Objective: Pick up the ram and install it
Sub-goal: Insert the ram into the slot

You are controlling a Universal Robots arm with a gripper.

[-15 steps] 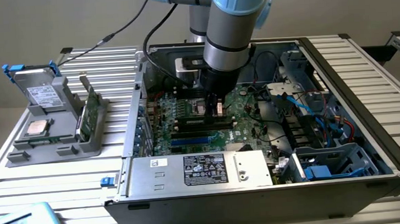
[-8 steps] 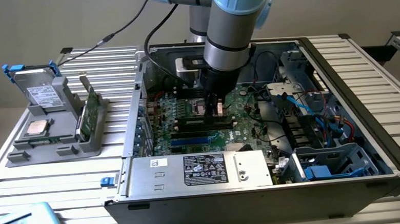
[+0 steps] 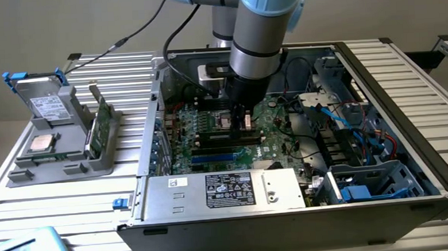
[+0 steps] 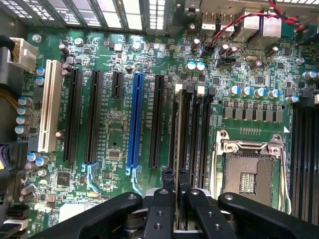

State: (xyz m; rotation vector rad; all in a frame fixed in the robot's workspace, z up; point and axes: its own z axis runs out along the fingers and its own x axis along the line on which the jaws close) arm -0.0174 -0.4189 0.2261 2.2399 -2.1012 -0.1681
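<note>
claw [image 4: 175,174] | clamped on ram [image 4: 176,132], it seems | thin narrow stick, edge-on above dark slots [image 4: 205,134]

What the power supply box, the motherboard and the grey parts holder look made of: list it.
Power supply box: bare sheet metal, dull silver, folded edges. Motherboard: green lacquered circuit board, probably fibreglass; fine traces, soldered parts. Grey parts holder: likely matte plastic; uniform grey, shaped pockets.
</note>
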